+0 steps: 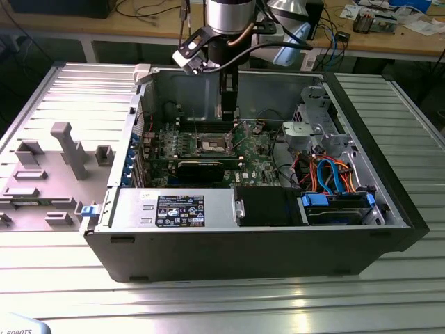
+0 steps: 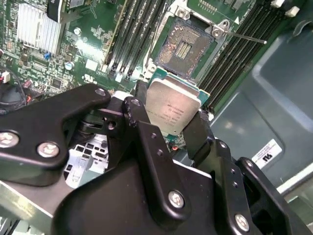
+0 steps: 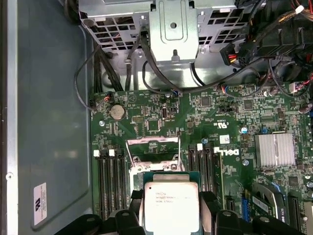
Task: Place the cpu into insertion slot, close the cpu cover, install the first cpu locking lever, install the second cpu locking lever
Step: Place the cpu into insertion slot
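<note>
My gripper (image 2: 171,116) is shut on the cpu (image 2: 173,108), a flat square chip with a silvery top, its black fingers (image 2: 143,105) pressing on two opposite edges. The chip hangs a little above the green motherboard (image 3: 230,122), close to the insertion slot (image 2: 188,45), whose dark centre lies bare. A thin metal locking lever (image 2: 244,37) sticks out beside the slot. In the first wrist view the cpu (image 3: 171,205) sits in the gripper (image 3: 171,211), and the silvery cpu cover (image 3: 152,142) stands open just beyond it. In the exterior view the gripper (image 1: 227,115) reaches into the case above the slot (image 1: 214,144).
Long black memory slots (image 3: 111,181) flank the socket on both sides. A metal drive cage (image 3: 171,34) with cables, a finned heatsink (image 3: 274,149) and the case wall (image 3: 49,122) surround the board. A grey fixture plate (image 1: 55,167) lies outside at the exterior view's left.
</note>
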`<state>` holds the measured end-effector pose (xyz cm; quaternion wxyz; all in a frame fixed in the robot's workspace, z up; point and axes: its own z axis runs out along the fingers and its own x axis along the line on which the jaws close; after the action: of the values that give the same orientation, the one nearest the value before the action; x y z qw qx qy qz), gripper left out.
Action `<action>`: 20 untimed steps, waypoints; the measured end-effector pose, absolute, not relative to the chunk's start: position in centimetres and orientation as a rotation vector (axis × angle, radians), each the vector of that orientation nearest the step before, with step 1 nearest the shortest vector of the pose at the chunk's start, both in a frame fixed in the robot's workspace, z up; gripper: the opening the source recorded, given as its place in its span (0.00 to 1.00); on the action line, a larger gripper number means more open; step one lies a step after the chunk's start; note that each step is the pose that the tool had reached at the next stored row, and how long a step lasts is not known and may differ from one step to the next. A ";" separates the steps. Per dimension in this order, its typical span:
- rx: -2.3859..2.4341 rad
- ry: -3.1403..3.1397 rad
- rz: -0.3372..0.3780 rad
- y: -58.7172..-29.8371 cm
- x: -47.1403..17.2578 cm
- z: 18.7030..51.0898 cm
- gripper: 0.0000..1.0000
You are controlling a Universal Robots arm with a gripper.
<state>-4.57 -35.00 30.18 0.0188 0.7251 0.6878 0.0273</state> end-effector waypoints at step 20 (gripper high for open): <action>2.222 2.167 0.087 -35.0 -4.7 29.9 0.54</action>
<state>-4.74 -35.00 29.86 0.0182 0.7154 0.6979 0.0279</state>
